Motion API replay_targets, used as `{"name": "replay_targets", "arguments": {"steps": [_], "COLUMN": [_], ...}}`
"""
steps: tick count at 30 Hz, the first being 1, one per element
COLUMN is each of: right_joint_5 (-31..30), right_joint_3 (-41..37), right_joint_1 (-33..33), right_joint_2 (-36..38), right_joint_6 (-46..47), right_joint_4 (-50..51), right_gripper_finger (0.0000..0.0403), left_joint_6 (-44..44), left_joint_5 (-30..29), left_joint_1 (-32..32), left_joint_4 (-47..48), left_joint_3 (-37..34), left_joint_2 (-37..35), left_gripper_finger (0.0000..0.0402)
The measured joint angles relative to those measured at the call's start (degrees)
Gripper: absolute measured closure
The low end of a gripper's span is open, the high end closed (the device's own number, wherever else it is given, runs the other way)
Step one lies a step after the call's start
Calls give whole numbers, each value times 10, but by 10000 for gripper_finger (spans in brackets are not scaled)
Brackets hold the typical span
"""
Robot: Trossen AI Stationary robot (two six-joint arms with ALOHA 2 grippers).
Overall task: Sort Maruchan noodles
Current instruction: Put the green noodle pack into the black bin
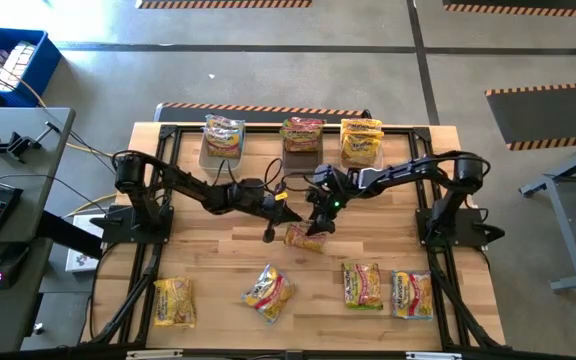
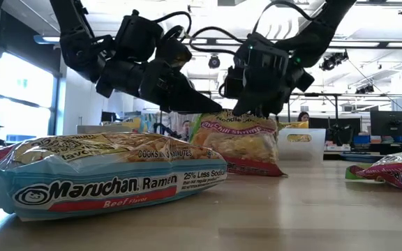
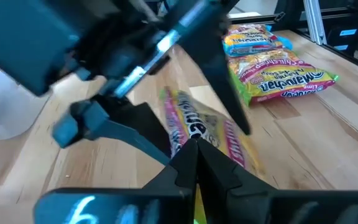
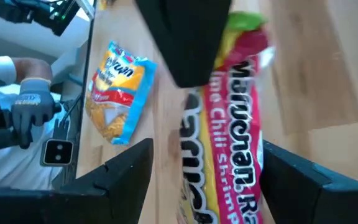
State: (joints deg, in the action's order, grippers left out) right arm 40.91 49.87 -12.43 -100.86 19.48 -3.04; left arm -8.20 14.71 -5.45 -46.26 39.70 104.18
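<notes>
With your right tool (image 1: 315, 222) spread wide astride the Lime Chili Shrimp packet (image 1: 306, 237) and left tool (image 1: 269, 234) shut on its edge, drop lower, centre the packet, then close.

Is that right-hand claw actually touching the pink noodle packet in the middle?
Cannot tell. In the right wrist view the open right gripper straddles the Lime Chili Shrimp packet, but no view plainly shows contact or a gap.

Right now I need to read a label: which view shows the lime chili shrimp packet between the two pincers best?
The right wrist view: the lime chili shrimp packet fills it, label readable, between the open right pincer. The high view shows it small; the low view partly, behind the pincers; the left wrist view a blurred strip.
</notes>
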Motion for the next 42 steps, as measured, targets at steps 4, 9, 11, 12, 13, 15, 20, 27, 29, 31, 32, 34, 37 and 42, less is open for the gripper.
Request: {"name": "replay_targets", "arguments": {"steps": [4,9,11,12,13,15,20,27,29,31,32,34,37,42], "right_joint_5": [-4,-6,-14,-19,-25,-36,-38,-39,-39,-41,-45,-50,-52,-53], "right_joint_3": [0,0,0,0,0,0,0,0,0,0,0,0,0,0], "right_joint_1": [13,15,15,15,15,15,15,16,16,16,16,16,16,17], "right_joint_2": [-5,-5,-5,-5,-5,-5,-4,-4,-4,-4,-4,-4,-4,-4], "right_joint_6": [0,12,11,12,12,10,8,6,4,4,4,3,0,-5], "right_joint_4": [-17,-32,-33,-34,-36,-40,-48,-51,-53,-56,-60,-67,-71,-72], "right_gripper_finger": [164,236,273,290,308,339,385,375,375,376,378,379,379,379], "left_joint_6": [6,19,33,35,37,37,37,137,184,214,223,239,256,285], "left_joint_5": [-1,-1,0,-1,-1,-1,0,-1,3,8,12,18,28,37], "left_joint_1": [-2,-2,-7,-10,-13,-20,-42,-67,-70,-67,-65,-59,-54,-49], "left_joint_4": [-2,-7,-3,0,4,7,4,1,5,16,22,22,20,19], "left_joint_3": [0,0,0,0,0,-9,-63,-161,-175,-175,-175,-174,-164,-134], "left_joint_2": [0,0,-6,-12,-19,-45,-136,-223,-223,-212,-205,-189,-165,-123], "left_gripper_finger": [401,399,391,385,378,364,335,332,331,326,322,310,288,247]}}
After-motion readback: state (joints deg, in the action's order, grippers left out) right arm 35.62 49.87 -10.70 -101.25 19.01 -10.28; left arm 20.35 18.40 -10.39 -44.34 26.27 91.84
